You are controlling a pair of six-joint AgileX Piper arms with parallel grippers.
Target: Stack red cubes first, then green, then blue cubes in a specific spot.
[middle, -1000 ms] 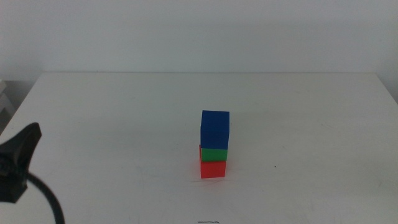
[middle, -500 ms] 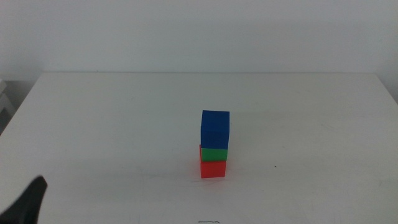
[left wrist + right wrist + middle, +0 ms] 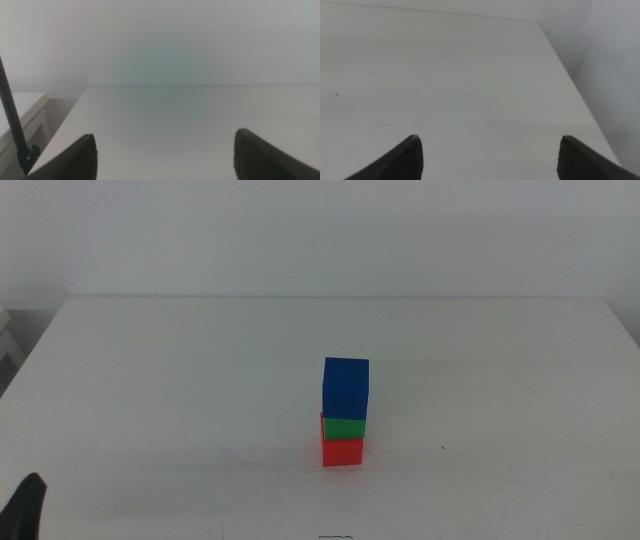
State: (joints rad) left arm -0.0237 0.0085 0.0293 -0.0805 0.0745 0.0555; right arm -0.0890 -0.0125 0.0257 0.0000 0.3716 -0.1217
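Middle view: the three cubes were already a finished tower a bit right of centre on the white table (image 3: 180, 380). The red cube (image 3: 342, 451) sat on the tabletop, the green cube (image 3: 344, 428) on top of it, and the blue cube (image 3: 345, 387) on top of that, all touching and roughly lined up. The only bit of robot showing was a dark tip of the left gripper (image 3: 25, 508) in the bottom-left corner, well away from the stack.

Left wrist view: left gripper (image 3: 165, 155) had its jaws spread wide, nothing between them, just bare table (image 3: 170, 115); no cubes in sight.

Right wrist view: right gripper (image 3: 490, 155) was spread wide too, holding nothing, over plain tabletop near the table's edge
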